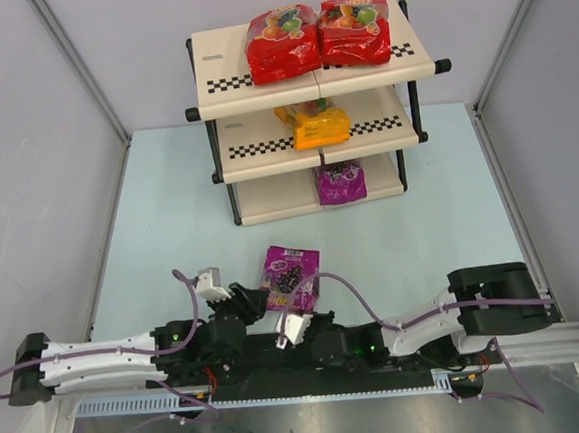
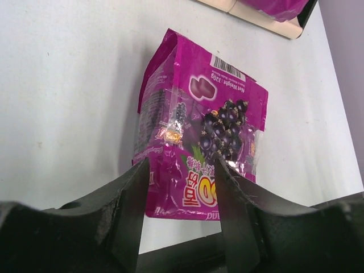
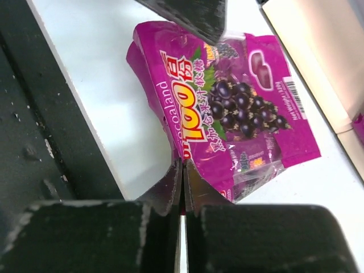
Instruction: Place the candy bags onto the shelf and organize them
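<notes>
Black-jointed, white-shelled left arm and right arm lie nearest in the top view. Both are folded low along the near edge, with purple cables looped over them. They reach inward so that the left gripper and right gripper meet at the near end of the loose purple bag. This glossy, crinkled rectangular pouch lies on the smooth pale blue-green table, well apart from the shelf. Shelf: three stepped cream panels, the upper two with checkered front strips, on a black tube frame. Its top tier carries the first red bag and second red bag side by side. The middle tier carries the orange-yellow bag, and the bottom tier the shelved purple bag. Left wrist view: matte black fingers stand apart, unclosed, over the near end of the loose purple bag. The pouch shows a grape print, a barcode and wrinkled foil, and its left side is lifted off the table. Right wrist view: the right gripper has its flat black fingers pressed together, with only a hairline seam between them. The tips sit at the bag's near edge, and whether film is caught between them cannot be told. One left-gripper finger shows at the bag's far edge.
</notes>
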Available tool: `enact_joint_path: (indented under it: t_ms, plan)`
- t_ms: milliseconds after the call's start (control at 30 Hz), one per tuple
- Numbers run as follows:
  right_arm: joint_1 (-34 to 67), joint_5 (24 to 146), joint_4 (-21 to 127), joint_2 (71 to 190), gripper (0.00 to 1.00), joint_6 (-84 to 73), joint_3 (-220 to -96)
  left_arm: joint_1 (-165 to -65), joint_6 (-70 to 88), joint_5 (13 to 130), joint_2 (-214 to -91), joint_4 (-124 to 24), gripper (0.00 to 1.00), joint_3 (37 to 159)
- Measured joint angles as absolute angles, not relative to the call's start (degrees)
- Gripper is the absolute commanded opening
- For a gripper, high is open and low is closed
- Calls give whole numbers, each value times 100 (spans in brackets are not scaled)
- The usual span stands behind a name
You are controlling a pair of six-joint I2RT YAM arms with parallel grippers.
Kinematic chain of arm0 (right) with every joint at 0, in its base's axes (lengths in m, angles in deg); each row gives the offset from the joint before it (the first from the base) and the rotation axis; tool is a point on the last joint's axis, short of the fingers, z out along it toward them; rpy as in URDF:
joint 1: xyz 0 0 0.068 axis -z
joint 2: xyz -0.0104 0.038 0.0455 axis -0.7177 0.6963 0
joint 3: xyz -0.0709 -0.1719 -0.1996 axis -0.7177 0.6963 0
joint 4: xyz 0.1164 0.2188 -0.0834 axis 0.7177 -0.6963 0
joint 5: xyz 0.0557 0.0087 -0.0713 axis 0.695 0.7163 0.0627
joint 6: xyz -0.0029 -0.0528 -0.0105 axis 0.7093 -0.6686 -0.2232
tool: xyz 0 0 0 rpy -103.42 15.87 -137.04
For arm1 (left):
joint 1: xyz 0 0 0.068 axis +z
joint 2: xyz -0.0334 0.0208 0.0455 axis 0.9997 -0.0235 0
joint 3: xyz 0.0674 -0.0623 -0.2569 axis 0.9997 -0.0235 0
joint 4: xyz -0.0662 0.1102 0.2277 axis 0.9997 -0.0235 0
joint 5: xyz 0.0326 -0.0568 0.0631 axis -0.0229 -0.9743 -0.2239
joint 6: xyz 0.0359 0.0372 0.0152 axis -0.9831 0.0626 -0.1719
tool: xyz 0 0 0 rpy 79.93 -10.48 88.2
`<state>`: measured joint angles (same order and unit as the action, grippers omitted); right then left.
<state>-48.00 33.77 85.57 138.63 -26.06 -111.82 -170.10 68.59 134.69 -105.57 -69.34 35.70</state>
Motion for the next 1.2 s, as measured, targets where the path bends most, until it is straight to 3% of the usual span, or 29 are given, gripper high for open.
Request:
enact_joint_path:
  t_ms: [500,733,900,1033,1200]
  plan:
    - [-4065,6181,5362,10158,0,-1299,-11309,-17010,6586,13889,-9702,-7835,56,4458]
    - [-4542,7357,4166,9968,0,-772,-11746,-17010,6494,13943,-9785,-8018,56,4549]
    - [-4566,7554,3983,9920,0,-547,-11755,-17010,6498,13948,-9838,-8093,56,4560]
    - [-3939,7593,3952,9937,0,-488,-11792,-17010,6501,13954,-9836,-8150,56,4560]
    - [-2387,7978,4160,10261,1,-623,-11888,-17010,6498,13972,-9836,-8209,56,4560]
